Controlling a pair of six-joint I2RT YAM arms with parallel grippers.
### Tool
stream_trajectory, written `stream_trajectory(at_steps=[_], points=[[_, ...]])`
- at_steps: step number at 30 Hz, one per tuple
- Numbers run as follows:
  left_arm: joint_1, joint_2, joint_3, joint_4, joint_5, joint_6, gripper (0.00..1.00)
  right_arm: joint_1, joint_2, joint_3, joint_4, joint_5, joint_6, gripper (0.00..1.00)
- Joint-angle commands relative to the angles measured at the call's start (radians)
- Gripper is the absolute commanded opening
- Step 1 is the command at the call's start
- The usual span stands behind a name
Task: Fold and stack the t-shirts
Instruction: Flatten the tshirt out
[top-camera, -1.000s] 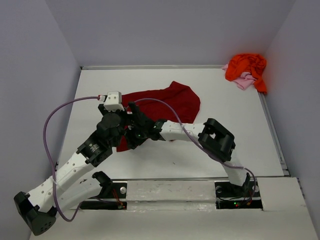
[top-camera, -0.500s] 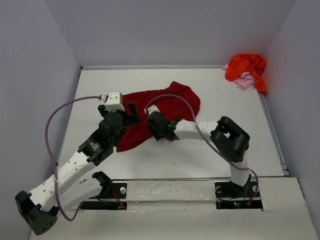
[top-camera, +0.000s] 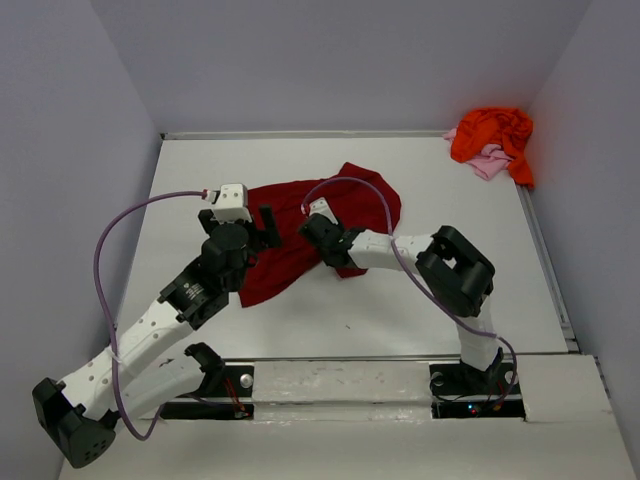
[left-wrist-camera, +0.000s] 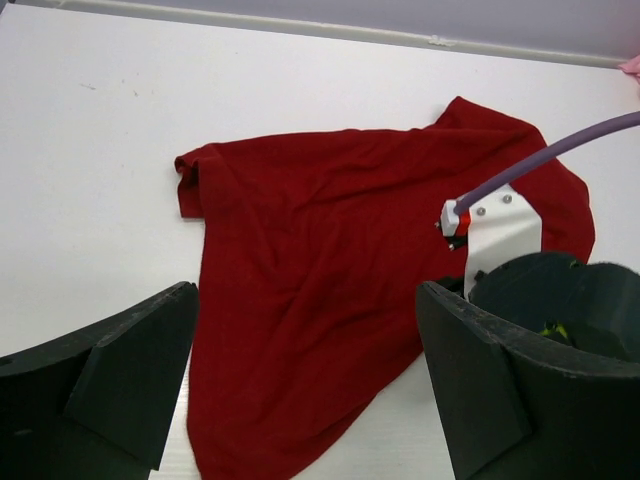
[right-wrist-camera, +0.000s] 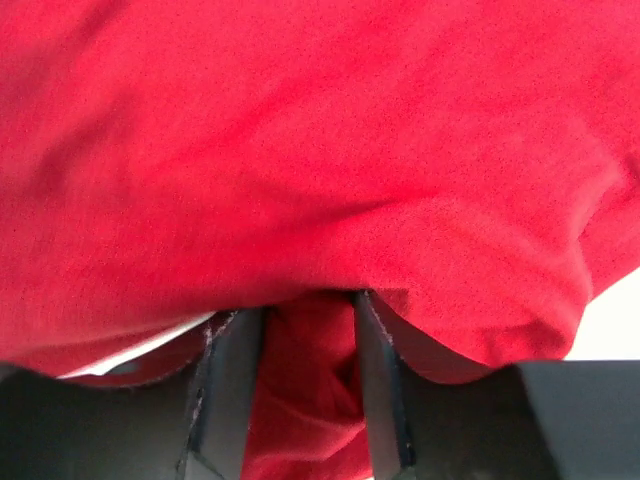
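Observation:
The dark red t-shirt (top-camera: 345, 205) lies spread and rumpled on the white table, left of centre. In the left wrist view the same shirt (left-wrist-camera: 320, 260) fills the middle. My left gripper (top-camera: 258, 232) hovers over its left part, open wide (left-wrist-camera: 305, 380) with nothing between the fingers. My right gripper (top-camera: 312, 222) is down on the shirt's middle. Its fingers stand partly apart (right-wrist-camera: 308, 310), with a fold of red cloth (right-wrist-camera: 320, 130) filling the gap and draped over the tips. The orange t-shirt (top-camera: 492, 135) lies bunched on the pale pink one (top-camera: 488, 162) in the far right corner.
The right arm's elbow (top-camera: 458, 268) rises over the table right of the shirt. A purple cable (top-camera: 110, 250) loops out to the left of the left arm. Grey walls close the table on three sides. The right wrist housing (left-wrist-camera: 500, 235) sits close beside my left gripper.
The right gripper has swung away from the left gripper, up and to the right onto the shirt's middle, and its fingers have narrowed around a fold. The left gripper has barely moved.

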Motion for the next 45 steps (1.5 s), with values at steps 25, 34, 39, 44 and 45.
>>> stream_trajectory(at_steps=[25,34,39,44,45], points=[[0.046,0.289,0.082,-0.12,-0.037,-0.09,0.99,-0.202,0.29,0.608,-0.218,-0.211,-0.101,0.0],[0.046,0.359,0.055,-0.11,0.364,-0.366,0.99,-0.212,0.224,0.519,-0.217,-0.168,-0.105,0.39],[0.036,0.313,-0.047,-0.051,0.442,-0.548,0.99,-0.233,0.197,0.468,-0.204,-0.137,-0.114,0.44],[-0.062,0.277,-0.085,-0.116,0.36,-0.557,0.99,-0.264,0.161,0.416,-0.183,-0.148,-0.106,0.5],[-0.082,0.297,-0.087,-0.139,0.312,-0.567,0.99,-0.264,0.16,0.415,-0.178,-0.151,-0.097,0.53]])
